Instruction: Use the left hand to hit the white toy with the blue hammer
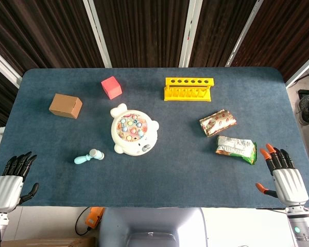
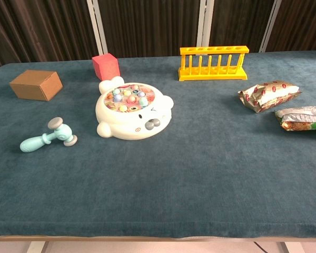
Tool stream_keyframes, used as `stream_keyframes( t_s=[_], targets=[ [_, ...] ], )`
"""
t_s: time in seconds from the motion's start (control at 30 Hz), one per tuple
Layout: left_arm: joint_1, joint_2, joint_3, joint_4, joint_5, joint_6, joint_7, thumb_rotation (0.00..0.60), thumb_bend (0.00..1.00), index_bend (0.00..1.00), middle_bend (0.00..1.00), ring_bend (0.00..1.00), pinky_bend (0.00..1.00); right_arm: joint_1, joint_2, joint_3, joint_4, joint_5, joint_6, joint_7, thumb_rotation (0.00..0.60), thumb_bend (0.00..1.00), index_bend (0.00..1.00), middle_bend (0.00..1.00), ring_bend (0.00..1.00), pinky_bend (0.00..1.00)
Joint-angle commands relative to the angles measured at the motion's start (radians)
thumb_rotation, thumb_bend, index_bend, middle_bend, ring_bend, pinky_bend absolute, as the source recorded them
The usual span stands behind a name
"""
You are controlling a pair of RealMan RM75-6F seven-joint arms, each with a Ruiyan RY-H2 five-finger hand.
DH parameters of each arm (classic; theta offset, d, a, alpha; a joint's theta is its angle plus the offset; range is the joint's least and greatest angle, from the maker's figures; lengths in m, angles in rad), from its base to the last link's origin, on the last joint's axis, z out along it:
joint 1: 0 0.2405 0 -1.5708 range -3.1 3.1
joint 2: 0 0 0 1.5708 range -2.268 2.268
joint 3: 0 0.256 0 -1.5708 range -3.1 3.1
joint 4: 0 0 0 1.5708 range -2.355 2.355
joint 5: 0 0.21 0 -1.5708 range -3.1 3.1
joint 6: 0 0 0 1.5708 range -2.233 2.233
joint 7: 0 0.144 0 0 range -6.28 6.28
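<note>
The white bear-shaped toy, with coloured pegs on top, sits near the middle of the blue table. The light blue hammer with a grey head lies to its left, handle pointing left. My left hand hovers at the table's front left corner, open, well short of the hammer. My right hand hovers at the front right corner, also open and holding nothing. Neither hand shows in the chest view.
A brown cardboard box and a red cube stand at the back left. A yellow rack stands at the back right. Two snack packets lie on the right.
</note>
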Motion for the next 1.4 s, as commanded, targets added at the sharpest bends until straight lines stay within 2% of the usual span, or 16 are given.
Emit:
stream_keyframes(
  t_s=[0.03, 0.13, 0.37, 0.6, 0.8, 0.93, 1.07, 1.4],
  targets=[
    [-0.006, -0.007, -0.003, 0.002, -0.003, -0.006, -0.003, 0.600, 0.37, 0.00, 0.00, 0.00, 0.05, -0.004, 0.002, 0.002, -0.003, 0.012, 0.000, -0.009, 0.600, 0.27, 0.00, 0.00, 0.00, 0.00],
    [-0.028, -0.042, -0.019, 0.026, -0.024, -0.039, -0.052, 0.600, 0.38, 0.00, 0.00, 0.00, 0.06, -0.008, 0.005, 0.009, -0.014, 0.027, 0.006, -0.016, 0.600, 0.27, 0.00, 0.00, 0.00, 0.00],
    [-0.095, -0.191, -0.061, 0.117, -0.055, -0.118, -0.256, 0.600, 0.40, 0.01, 0.00, 0.00, 0.11, -0.009, 0.012, 0.004, -0.013, 0.005, 0.012, 0.007, 0.600, 0.27, 0.00, 0.00, 0.00, 0.00],
    [-0.168, -0.292, -0.109, 0.135, -0.146, -0.215, -0.101, 0.600, 0.40, 0.06, 0.07, 0.04, 0.16, -0.005, 0.010, 0.002, -0.016, -0.002, 0.008, 0.009, 0.600, 0.27, 0.00, 0.00, 0.00, 0.00],
    [-0.187, -0.321, -0.127, 0.137, -0.177, -0.234, -0.074, 0.600, 0.40, 0.11, 0.12, 0.08, 0.17, -0.004, 0.008, 0.001, -0.017, -0.003, 0.004, 0.006, 0.600, 0.27, 0.00, 0.00, 0.00, 0.00],
    [-0.226, -0.393, -0.164, 0.182, -0.250, -0.272, -0.008, 0.600, 0.40, 0.16, 0.15, 0.11, 0.19, 0.004, 0.008, -0.003, -0.018, 0.002, -0.018, 0.000, 0.600, 0.27, 0.00, 0.00, 0.00, 0.00],
    [-0.256, -0.462, -0.181, 0.234, -0.322, -0.303, 0.091, 0.600, 0.39, 0.19, 0.18, 0.13, 0.19, 0.006, 0.019, -0.006, -0.020, -0.002, -0.023, 0.022, 0.600, 0.27, 0.00, 0.00, 0.00, 0.00],
    [-0.297, -0.542, -0.199, 0.313, -0.380, -0.329, 0.135, 0.600, 0.38, 0.21, 0.21, 0.16, 0.20, 0.003, 0.032, -0.012, -0.022, -0.012, -0.020, 0.047, 0.600, 0.27, 0.00, 0.00, 0.00, 0.00]
  ],
)
